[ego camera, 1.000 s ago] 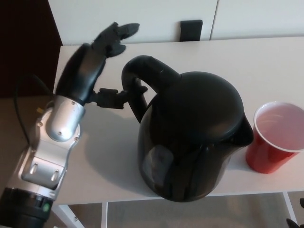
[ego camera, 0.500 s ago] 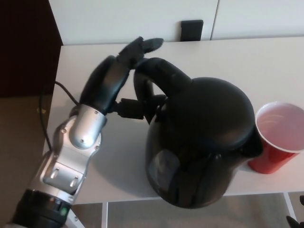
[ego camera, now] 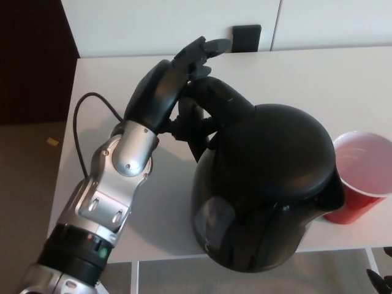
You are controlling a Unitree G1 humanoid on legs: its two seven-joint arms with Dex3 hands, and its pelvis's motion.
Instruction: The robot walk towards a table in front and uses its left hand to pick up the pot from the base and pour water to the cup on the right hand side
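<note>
A black pot (ego camera: 263, 190), a rounded electric kettle with a domed lid, stands upright on a white table (ego camera: 306, 73) and fills the lower middle of the head view, close to the table's near edge. Its long axis runs roughly from ten o'clock to four o'clock: the curved handle (ego camera: 217, 101) arches off the body toward ten o'clock, and the short spout (ego camera: 334, 184) points toward four o'clock. The spout's tip overlaps the rim of a red cup (ego camera: 361, 177) that stands upright just beside the pot at three o'clock, its pale inside showing; whether the two touch cannot be told. The base under the pot is hidden by its body. The robot's left hand (ego camera: 168, 92) comes in from seven o'clock on a silver and black forearm and sits against the handle's outer side, at about eleven o'clock from the pot's lid. Its fingers (ego camera: 208, 49) reach over the top of the handle and are spread only a little, while the thumb side lies against the handle's lower part; whether the hand has closed around the handle cannot be told. A thin black cable (ego camera: 82, 116) loops over the table at nine o'clock. A small black block (ego camera: 246, 38) sits at the table's far edge at twelve o'clock, against a white wall. Only the fingertips of the right hand show, at the bottom right corner.
</note>
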